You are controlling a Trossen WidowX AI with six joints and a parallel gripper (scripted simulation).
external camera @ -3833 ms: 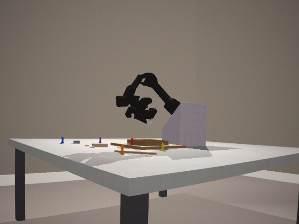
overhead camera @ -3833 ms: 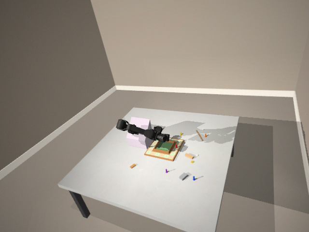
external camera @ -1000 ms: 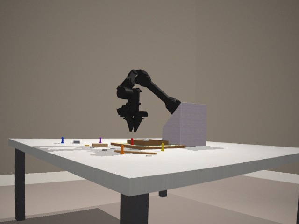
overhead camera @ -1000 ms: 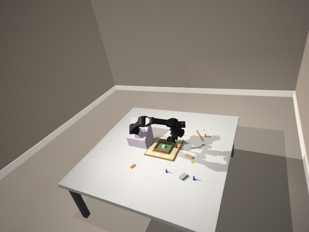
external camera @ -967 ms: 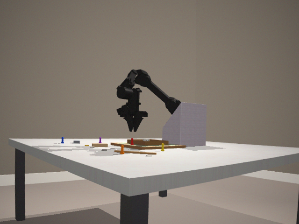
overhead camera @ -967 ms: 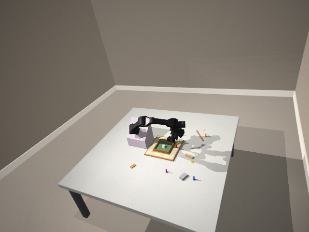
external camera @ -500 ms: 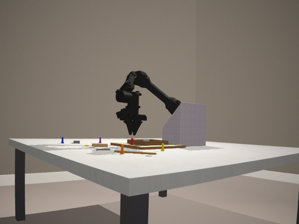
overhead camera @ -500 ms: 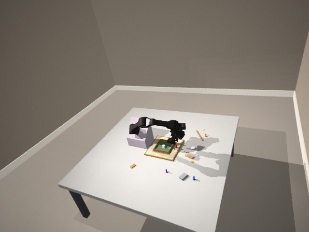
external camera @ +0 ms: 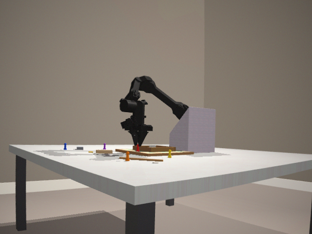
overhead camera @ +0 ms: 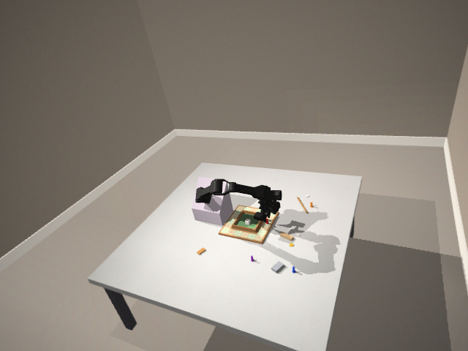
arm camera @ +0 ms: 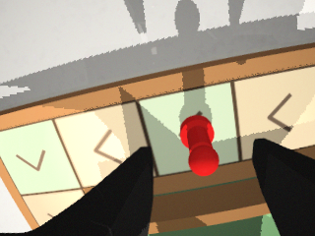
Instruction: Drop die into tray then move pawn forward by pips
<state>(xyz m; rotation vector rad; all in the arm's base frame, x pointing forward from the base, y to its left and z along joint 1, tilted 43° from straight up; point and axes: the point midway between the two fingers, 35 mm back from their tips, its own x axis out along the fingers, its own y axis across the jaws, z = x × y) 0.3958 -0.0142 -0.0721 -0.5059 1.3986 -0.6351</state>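
A red pawn [overhead camera: 267,221] [external camera: 137,148] [arm camera: 203,159] stands upright on a pale green square of the board [overhead camera: 244,235] [external camera: 176,153] [arm camera: 162,79]. My gripper [external camera: 138,145] [arm camera: 203,152] is partly open and points down, low over the board. In the wrist view its fingertips lie to the left and right of the pawn, with gaps on both sides. The white die [overhead camera: 247,221] [external camera: 152,146] rests inside the dice tray [overhead camera: 244,229] [external camera: 164,148]; its top pips cannot be read now. Arrows on the squares beside the pawn point left in the wrist view.
The tray wall [arm camera: 212,202] runs close beside the pawn's square. An orange pawn [overhead camera: 311,205] [external camera: 127,156], a yellow pawn [external camera: 169,153], a purple pawn [overhead camera: 251,258], a blue pawn [overhead camera: 293,269], a wooden block [overhead camera: 287,236] and a stick [overhead camera: 302,205] lie around the board.
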